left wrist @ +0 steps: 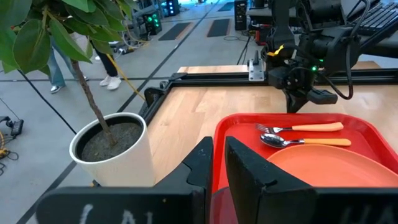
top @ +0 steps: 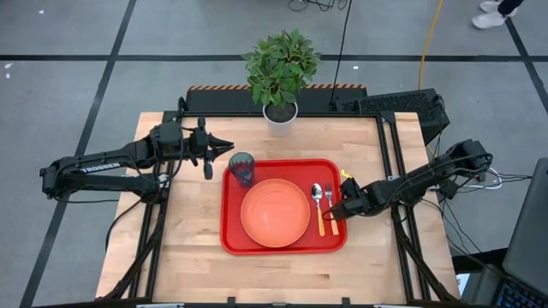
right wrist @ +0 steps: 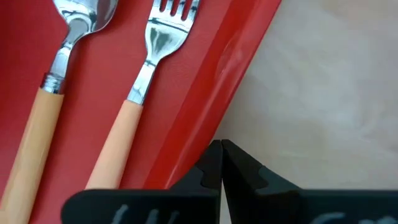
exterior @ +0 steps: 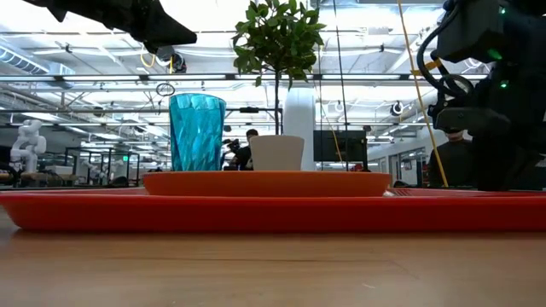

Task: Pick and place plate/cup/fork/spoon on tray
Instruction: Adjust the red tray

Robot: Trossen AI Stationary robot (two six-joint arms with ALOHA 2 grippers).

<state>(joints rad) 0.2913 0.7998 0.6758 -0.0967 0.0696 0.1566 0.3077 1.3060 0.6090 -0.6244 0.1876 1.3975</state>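
Note:
The red tray lies mid-table. On it rest the orange plate, the teal cup upright at its far left corner, and the spoon and fork side by side, right of the plate. My right gripper, shut, points down at the tray's right rim, just right of the fork's handle. My left gripper hovers left of the cup above the table, its fingers a narrow gap apart with nothing between them. My right gripper's shut fingertips stand at the outer edge of the tray's right rim, coming from above and slanting in from the table's right. I cannot tell whether they touch the rim.
A potted plant in a white pot stands at the table's far edge, behind the cup. Bare wood stretches along the near side of the tray. A small yellow piece sits on my right gripper.

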